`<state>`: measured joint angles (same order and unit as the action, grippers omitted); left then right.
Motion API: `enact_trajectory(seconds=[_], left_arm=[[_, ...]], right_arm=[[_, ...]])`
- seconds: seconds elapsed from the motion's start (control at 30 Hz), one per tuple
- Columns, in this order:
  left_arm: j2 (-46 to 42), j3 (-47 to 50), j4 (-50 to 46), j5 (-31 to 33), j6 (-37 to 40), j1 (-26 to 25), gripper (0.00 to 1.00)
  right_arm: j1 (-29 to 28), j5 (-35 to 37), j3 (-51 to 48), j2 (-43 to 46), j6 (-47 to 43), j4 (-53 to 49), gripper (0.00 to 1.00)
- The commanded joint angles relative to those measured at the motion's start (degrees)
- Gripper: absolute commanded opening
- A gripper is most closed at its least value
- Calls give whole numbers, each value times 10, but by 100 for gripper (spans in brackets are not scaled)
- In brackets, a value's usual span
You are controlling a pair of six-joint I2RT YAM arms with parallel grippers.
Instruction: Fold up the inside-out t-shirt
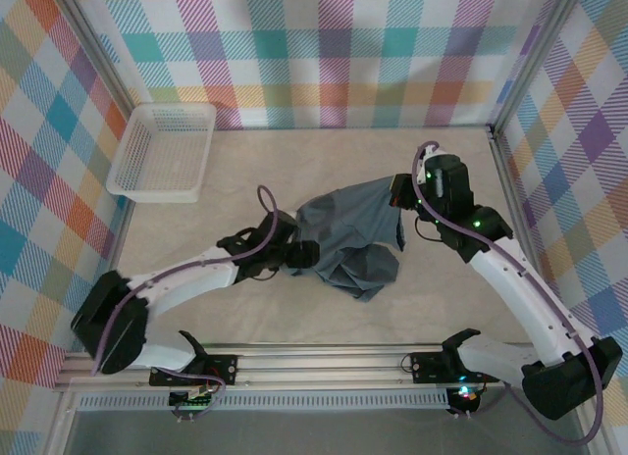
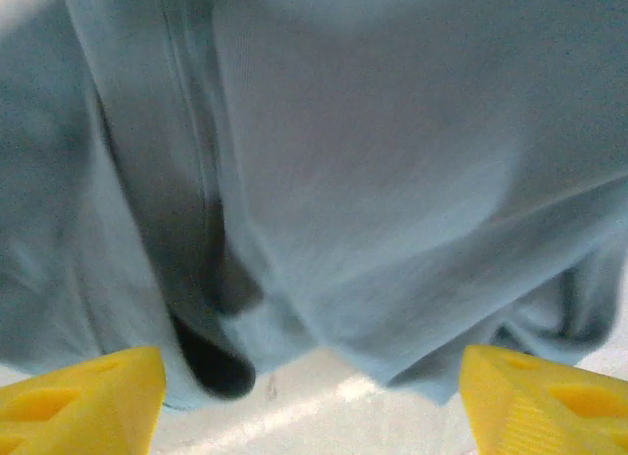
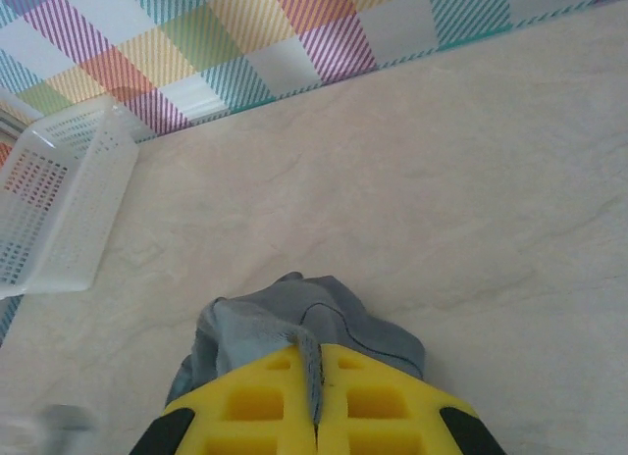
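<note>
Lying crumpled near the middle of the pale beige table (image 1: 294, 161), the dark slate-grey soft fabric t-shirt (image 1: 348, 241) has its far right edge pinched in the right gripper (image 3: 316, 362), whose yellow fingers are pressed together on the cloth. The left gripper (image 2: 309, 377) sits at the shirt's left edge with its fingers apart, gripping nothing.

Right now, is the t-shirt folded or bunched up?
Bunched: the t-shirt lies crumpled on the table, one edge pinched in the shut right hand, the open left hand beside it.
</note>
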<state>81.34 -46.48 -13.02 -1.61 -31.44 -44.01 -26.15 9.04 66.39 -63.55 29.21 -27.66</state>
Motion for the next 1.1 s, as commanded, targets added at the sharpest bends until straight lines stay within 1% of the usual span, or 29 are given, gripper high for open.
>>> enact_trajectory(seconds=[0.0,0.03,0.07,0.13,0.17,0.2,0.23,0.3,0.33,0.4,0.47,0.53,0.6,0.67,0.73,0.77,0.83,0.9,0.97,1.03,1.07], left_arm=[[53,-15,118,-118,-65,-20,78],[77,-24,121,-119,-68,-23,77],[98,-31,130,-112,-76,-23,69],[108,-32,159,-94,-86,-14,39],[100,-37,163,-91,-86,-6,19],[82,-51,149,-84,-78,6,3],[64,-67,124,-71,-66,14,0],[9,-116,37,-32,-24,39,0],[-13,-145,-3,-12,-3,49,0],[-47,-232,-122,17,55,68,0],[-59,-326,-204,32,109,72,0],[-63,-406,-253,31,151,72,0],[-59,-471,-278,18,184,71,0],[-43,-529,-293,15,211,72,0],[-19,-565,-293,33,230,72,0],[3,-585,-297,46,239,73,0],[53,-619,-299,53,248,81,0],[126,-651,-279,50,247,92,0],[204,-678,-246,31,247,107,0],[288,-728,-227,26,243,121,0],[326,-754,-224,19,245,130,7]], right_arm=[[4,-32,23,-14,21,-23,0],[4,-37,23,-15,22,-22,0],[4,-41,22,-14,22,-22,0],[4,-38,25,-7,25,-31,0],[4,-26,29,1,27,-39,0],[4,-8,36,11,29,-50,0],[5,9,44,20,29,-61,0],[5,36,69,46,25,-80,0],[5,36,82,59,24,-83,0],[5,5,117,87,20,-75,0],[5,-33,151,112,14,-56,0],[5,-55,183,132,10,-36,0],[5,-38,217,145,13,-33,0],[5,-1,245,154,21,-36,0],[5,40,254,162,23,-31,0],[5,70,255,162,23,-36,0],[5,143,260,153,35,-72,0],[5,210,257,130,59,-126,0],[5,266,238,102,84,-159,0],[5,334,219,64,87,-184,0],[5,371,212,40,91,-201,0]])
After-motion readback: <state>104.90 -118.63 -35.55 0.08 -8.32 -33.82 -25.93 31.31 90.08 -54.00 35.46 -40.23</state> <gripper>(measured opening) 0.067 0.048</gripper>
